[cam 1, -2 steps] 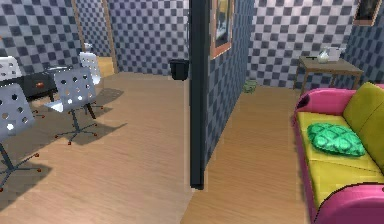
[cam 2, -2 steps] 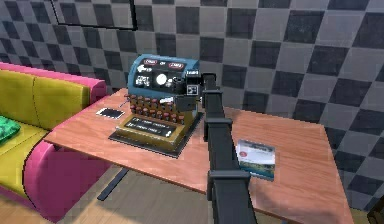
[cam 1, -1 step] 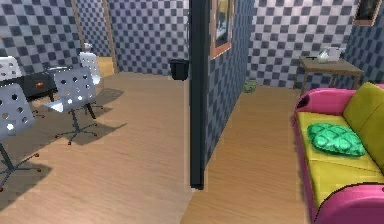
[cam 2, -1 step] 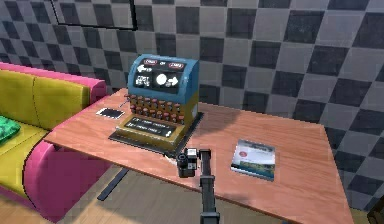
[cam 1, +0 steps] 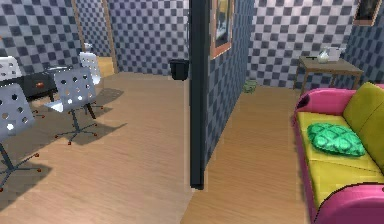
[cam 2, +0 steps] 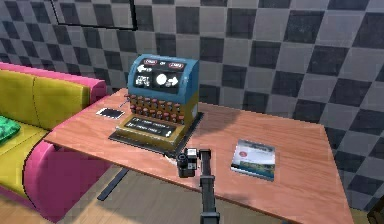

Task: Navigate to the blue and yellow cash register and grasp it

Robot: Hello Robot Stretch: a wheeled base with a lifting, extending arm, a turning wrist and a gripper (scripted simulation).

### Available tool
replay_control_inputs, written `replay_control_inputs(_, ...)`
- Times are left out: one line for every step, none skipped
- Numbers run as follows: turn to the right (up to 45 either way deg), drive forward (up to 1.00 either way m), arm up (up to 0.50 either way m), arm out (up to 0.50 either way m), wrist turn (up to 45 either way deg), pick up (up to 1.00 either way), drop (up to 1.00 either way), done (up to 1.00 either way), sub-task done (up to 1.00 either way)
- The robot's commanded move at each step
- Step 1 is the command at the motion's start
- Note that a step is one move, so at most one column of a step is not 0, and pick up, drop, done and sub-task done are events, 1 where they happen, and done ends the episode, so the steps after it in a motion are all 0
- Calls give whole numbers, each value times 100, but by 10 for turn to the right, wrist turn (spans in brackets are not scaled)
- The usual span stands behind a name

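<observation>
The blue and yellow cash register (cam 2: 160, 95) stands on a wooden table (cam 2: 300, 185) against the checkered wall, left of the table's middle in the arm side view. It has a blue top with a display, rows of red-brown keys and a yellow base. The dark arm rises from the bottom edge, and the gripper (cam 2: 186, 161) sits at the table's front edge, just below and right of the register's base. I cannot tell whether it holds anything.
A phone (cam 2: 108, 113) lies left of the register and a book (cam 2: 255, 158) to its right. A pink and yellow sofa (cam 2: 40, 140) adjoins the table, seen again with a green cushion (cam 1: 335, 138). Ahead are a dividing wall (cam 1: 197, 90), office chairs (cam 1: 75, 95) and a black bin (cam 1: 179, 68).
</observation>
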Motion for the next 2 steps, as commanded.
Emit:
replay_control_inputs(0, 0, 10, 0, 0, 0, 0, 0, 0)
replay_control_inputs(0, 0, 0, 0, 0, 0, 0, 100, 0)
